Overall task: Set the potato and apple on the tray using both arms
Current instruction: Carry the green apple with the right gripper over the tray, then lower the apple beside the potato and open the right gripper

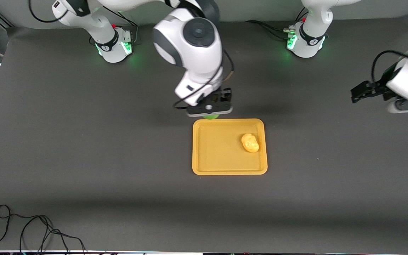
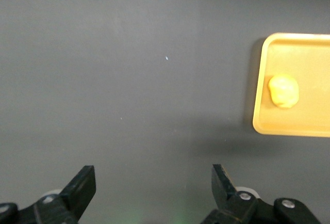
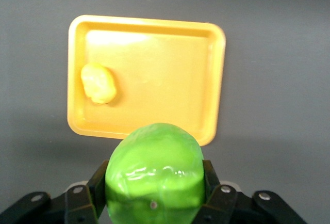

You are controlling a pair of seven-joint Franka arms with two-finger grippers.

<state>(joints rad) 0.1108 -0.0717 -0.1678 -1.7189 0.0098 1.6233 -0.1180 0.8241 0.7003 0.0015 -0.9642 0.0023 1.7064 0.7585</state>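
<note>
Only right wrist view shows full apple (image 3: 153, 170), clamped between right gripper (image 3: 153, 193) fingers; front view shows just a green sliver (image 1: 211, 116) under that gripper (image 1: 209, 110), over tray's (image 1: 204, 166) farther rim. Left gripper (image 2: 153, 189) wide open, holding nothing, waiting above bare table (image 1: 83, 159) toward left arm's end. One potato (image 1: 250, 142) on tray; one apple, one tray, two grippers.

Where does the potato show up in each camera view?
Front view: the potato lies in the tray, toward the left arm's end.
Left wrist view: the potato lies in the tray at the picture's edge.
Right wrist view: the potato lies in the tray, past the held apple.
Shared landmark: the tray.
</note>
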